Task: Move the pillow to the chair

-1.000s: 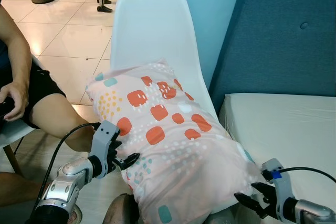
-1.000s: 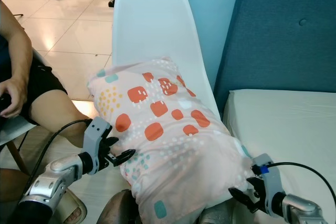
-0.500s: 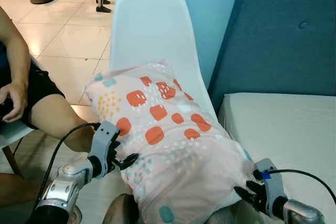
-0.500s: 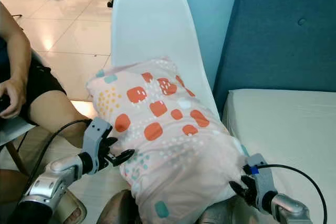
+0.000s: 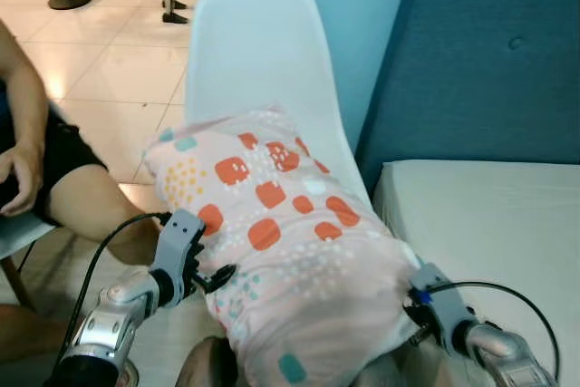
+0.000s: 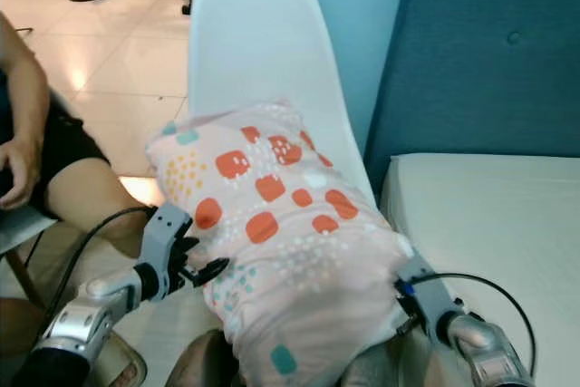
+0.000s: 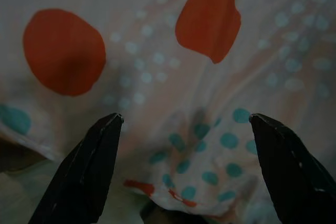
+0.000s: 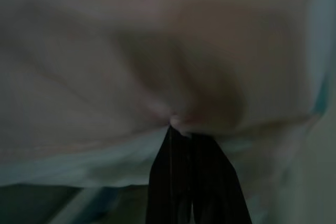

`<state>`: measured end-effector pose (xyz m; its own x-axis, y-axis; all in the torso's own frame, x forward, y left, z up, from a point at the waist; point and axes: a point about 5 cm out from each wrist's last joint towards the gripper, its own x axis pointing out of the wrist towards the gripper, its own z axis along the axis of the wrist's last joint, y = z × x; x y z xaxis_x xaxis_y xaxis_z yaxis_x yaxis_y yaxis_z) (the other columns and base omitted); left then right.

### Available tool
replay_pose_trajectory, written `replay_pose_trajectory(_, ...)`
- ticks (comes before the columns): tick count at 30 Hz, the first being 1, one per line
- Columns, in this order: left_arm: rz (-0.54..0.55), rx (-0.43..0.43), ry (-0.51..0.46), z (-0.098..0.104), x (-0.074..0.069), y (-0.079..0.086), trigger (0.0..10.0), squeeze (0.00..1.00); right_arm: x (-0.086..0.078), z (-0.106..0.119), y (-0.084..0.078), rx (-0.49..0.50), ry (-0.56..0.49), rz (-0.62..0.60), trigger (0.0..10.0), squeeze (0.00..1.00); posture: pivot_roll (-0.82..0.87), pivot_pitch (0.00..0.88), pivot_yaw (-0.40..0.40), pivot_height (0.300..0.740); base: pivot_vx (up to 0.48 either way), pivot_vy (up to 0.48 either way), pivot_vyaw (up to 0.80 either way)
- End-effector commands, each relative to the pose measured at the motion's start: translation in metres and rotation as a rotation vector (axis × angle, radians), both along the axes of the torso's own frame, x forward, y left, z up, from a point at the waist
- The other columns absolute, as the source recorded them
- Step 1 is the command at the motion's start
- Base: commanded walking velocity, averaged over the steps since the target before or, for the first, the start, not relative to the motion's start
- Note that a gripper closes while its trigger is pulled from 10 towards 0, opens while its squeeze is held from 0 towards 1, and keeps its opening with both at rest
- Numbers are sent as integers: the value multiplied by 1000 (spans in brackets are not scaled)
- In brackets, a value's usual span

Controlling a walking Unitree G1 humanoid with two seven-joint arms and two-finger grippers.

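The pink pillow (image 5: pixel 290 242) with orange and teal patches lies slanted on the white chair (image 5: pixel 263 52), its upper end leaning on the backrest. My left gripper (image 5: pixel 211 266) is at the pillow's left side, low down. It stands open, its fingertips (image 7: pixel 107 129) spread wide just in front of the fabric (image 7: pixel 173 103). My right gripper (image 5: pixel 412 313) is pushed into the pillow's lower right corner. There its two fingers (image 8: pixel 184 171) lie together, with the cloth (image 8: pixel 157 66) puckered at their tips.
A person sits close on the left, with a bare leg (image 5: pixel 86 201) and a hand (image 5: pixel 20 178) beside the chair. A white mattress (image 5: pixel 489 215) and blue padded headboard (image 5: pixel 489 61) stand right of the chair. Tiled floor (image 5: pixel 109 52) lies beyond.
My right gripper has moved a little to the left at the pillow's lower right corner, and its fingers have come together. The left gripper has stayed put.
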<state>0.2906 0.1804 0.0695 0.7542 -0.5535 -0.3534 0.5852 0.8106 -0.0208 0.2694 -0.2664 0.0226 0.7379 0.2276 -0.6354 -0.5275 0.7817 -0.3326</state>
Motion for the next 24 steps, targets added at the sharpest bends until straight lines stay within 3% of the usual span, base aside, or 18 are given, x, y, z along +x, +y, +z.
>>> replay_pose_trajectory(1,5,14,26,-6,-3,2,10000,0,6,6,-4,-61,-38,2,0,0,-8,147,-6,615,0,0,0)
replay_pose_trajectory(3,5,15,24,-5,-2,1,10000,0,29,26,-8,-153,-108,-18,0,0,-6,148,-5,615,0,0,0)
replay_pose_trajectory(5,5,16,24,-5,-2,1,10000,0,38,35,-10,-188,-139,-29,0,0,-6,148,-5,615,0,0,0)
replay_pose_trajectory(7,5,17,21,-5,-1,0,10000,0,61,63,-14,-267,-228,-50,0,0,-3,148,-7,615,0,0,0)
replay_pose_trajectory(8,5,17,21,-5,-1,0,10000,0,61,63,-14,-267,-228,-50,0,0,-3,148,-7,615,0,0,0)
replay_pose_trajectory(10,8,19,18,-5,-1,0,10000,0,79,91,-15,-333,-309,-61,0,0,-1,150,-12,615,0,0,0)
replay_pose_trajectory(11,8,19,18,-5,-1,0,10000,0,79,91,-15,-333,-309,-61,0,0,-1,150,-12,615,0,0,0)
replay_pose_trajectory(14,22,19,14,-5,-2,0,10000,0,100,130,-16,-392,-431,-105,0,0,3,151,-15,615,0,0,0)
replay_pose_trajectory(17,25,20,13,-5,-2,1,10000,0,103,137,-16,-404,-457,-116,0,0,3,151,-15,615,0,0,0)
replay_pose_trajectory(19,33,24,11,-5,-2,3,10000,0,111,158,-16,-412,-532,-143,0,0,6,154,-12,615,0,0,0)
replay_pose_trajectory(20,33,24,11,-5,-2,3,10000,0,111,158,-16,-412,-532,-143,0,0,6,154,-12,615,0,0,0)
replay_pose_trajectory(23,54,33,0,-2,2,7,10000,0,123,196,-12,-430,-663,-179,0,0,4,155,-5,615,0,0,0)
replay_pose_trajectory(24,54,33,0,-2,2,7,10000,0,123,196,-12,-430,-663,-179,0,0,4,155,-5,615,0,0,0)
